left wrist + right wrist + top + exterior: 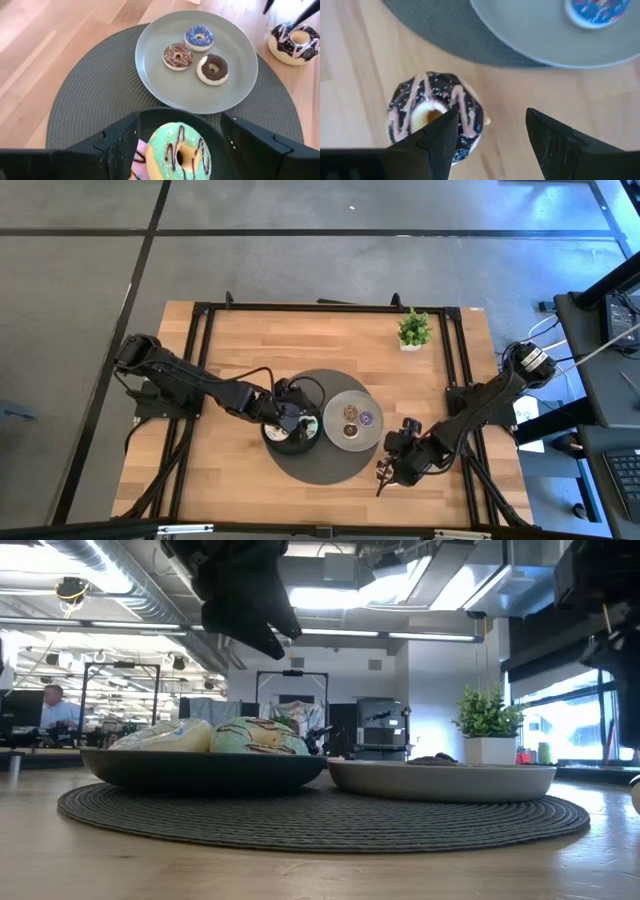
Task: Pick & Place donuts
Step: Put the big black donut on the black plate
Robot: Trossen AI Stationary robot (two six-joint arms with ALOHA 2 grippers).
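On the dark bowl-like plate (165, 116) sits a mint-green donut (178, 151) striped with chocolate lines, its tan ring showing at the hole; a pink-iced donut (140, 152) peeks out beside it. The left end effector (177, 145) hangs directly over this plate with its fingers spread apart, one on each side of the green donut, gripping nothing.

The grey plate (235, 85) just beside it holds three small donuts: one with blue-purple icing (199, 37), one brown with sprinkles (178, 56), and one cream with a chocolate top (213, 68). Both plates rest on a round woven grey mat (320, 465) on the wooden counter (230, 340).

Off the mat, on bare wood, lies a dark chocolate donut (435, 116) with pink drizzle and fine sprinkles. The right end effector (490, 137) hovers above it, fingers apart, one finger over the donut's edge.

The high view shows the small potted plant (414, 330) near the counter's far edge. The low view shows the green donut mounded above the dark plate's rim, and a person (57, 708) seated far off in the room.
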